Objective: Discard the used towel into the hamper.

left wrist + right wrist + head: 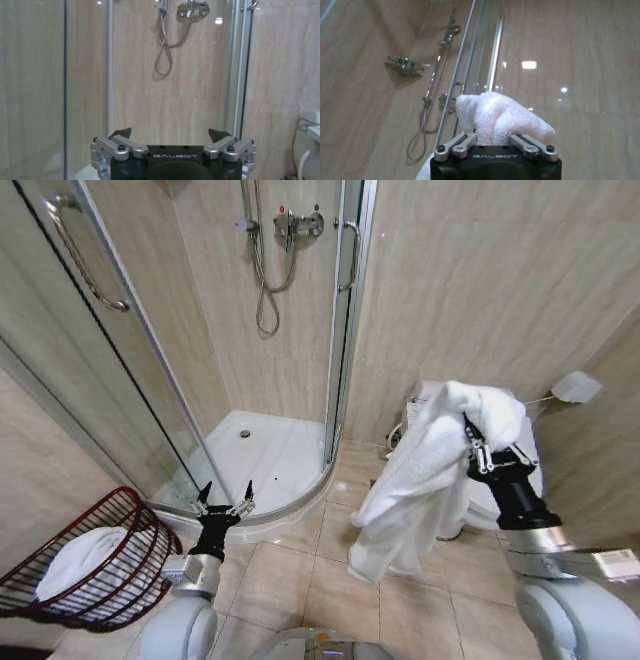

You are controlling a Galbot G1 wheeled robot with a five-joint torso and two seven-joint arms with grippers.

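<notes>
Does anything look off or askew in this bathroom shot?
The hamper at the robot's left is upright, its opening facing up, with a white towel already inside. The right hand holds another towel aloft by the toilet; the left hand hangs open.

Your right gripper [478,452] clamps the white towel [425,475], raised well right of the hamper [95,555]; your left gripper [224,502], jaws spread, hovers just beside the hamper's rim.
</notes>
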